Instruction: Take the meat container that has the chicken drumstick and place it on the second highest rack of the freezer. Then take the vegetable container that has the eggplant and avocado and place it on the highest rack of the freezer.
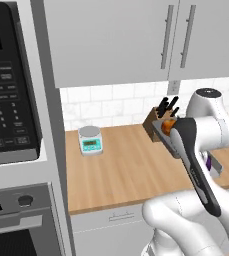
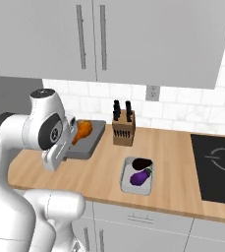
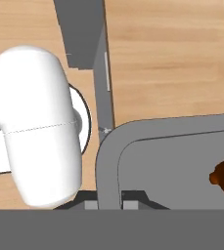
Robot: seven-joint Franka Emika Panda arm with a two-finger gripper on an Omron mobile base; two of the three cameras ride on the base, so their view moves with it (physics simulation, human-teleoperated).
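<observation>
I see the chicken drumstick [image 2: 83, 130] lying in its grey meat container [image 2: 91, 139], left of centre in the right base view and lifted clear of the worktop [image 2: 182, 162]. My hand [image 3: 110, 202] is clenched on the container's rim, at the bottom edge of the hand view, with the drumstick at the right edge. Right of it stands the knife block [image 2: 123, 129]. Lower centre, the vegetable container [image 2: 125, 176] holds the eggplant [image 2: 140, 177] and avocado [image 2: 143, 163]. In the left base view, a kitchen scale [image 1: 90, 140] sits centre-left.
</observation>
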